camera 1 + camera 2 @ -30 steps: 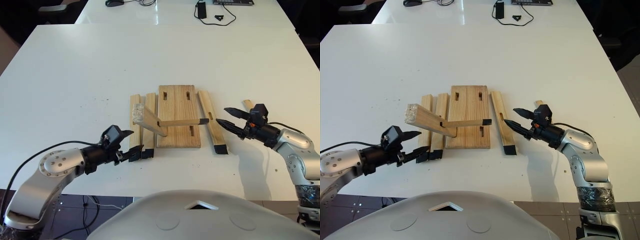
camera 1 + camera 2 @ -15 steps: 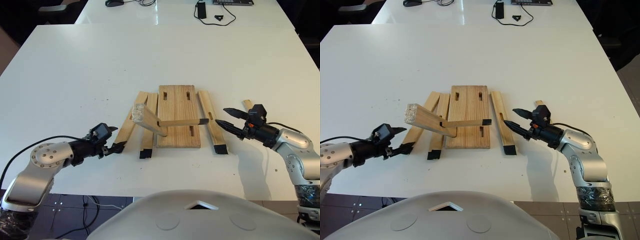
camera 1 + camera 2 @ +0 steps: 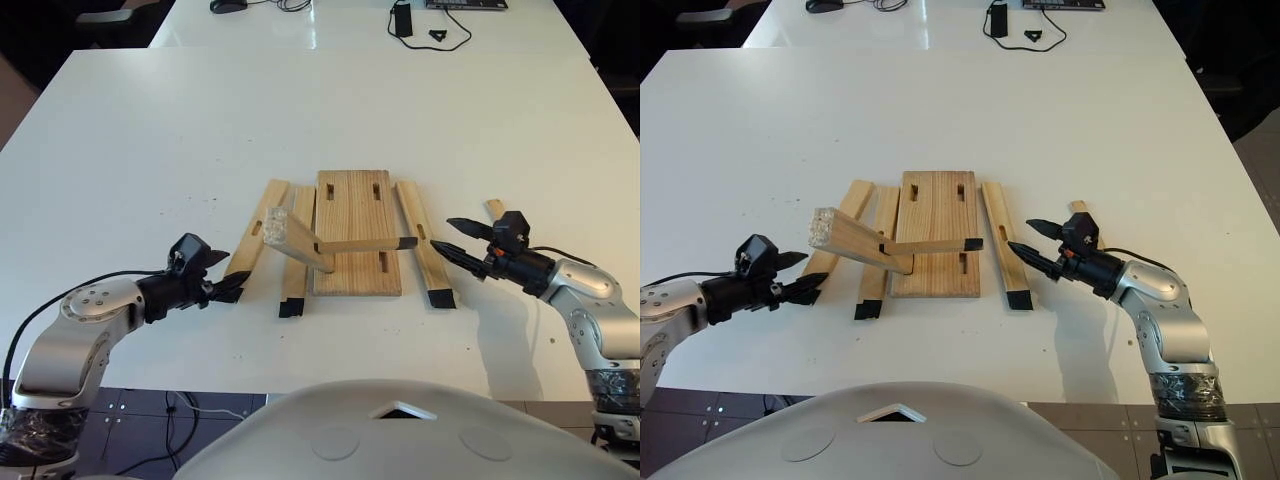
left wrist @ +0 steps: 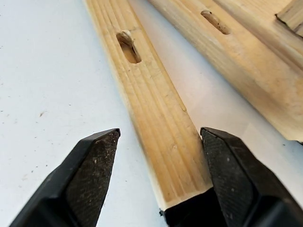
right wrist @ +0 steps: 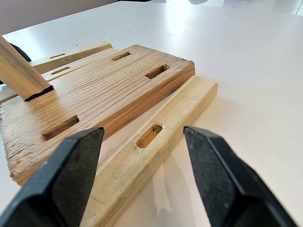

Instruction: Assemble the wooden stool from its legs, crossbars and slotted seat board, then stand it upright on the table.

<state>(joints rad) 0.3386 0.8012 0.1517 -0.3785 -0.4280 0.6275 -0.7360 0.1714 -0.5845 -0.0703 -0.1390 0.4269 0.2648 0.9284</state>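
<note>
Left eye view has the slotted seat board (image 3: 358,215) lying flat at the middle of the bench (image 3: 150,130), with a tilted leg (image 3: 295,241) propped on its near left part and a crossbar (image 3: 365,243) joined to that leg, sticking out in the air above the board. The outer left leg (image 3: 256,228) and inner left leg (image 3: 299,262) lie left of the board, and the right leg (image 3: 424,240) lies just beside its right edge. The left tool (image 3: 230,273) is open astride the outer left leg's black-capped near end, and the right tool (image 3: 441,233) is open beside the right leg.
</note>
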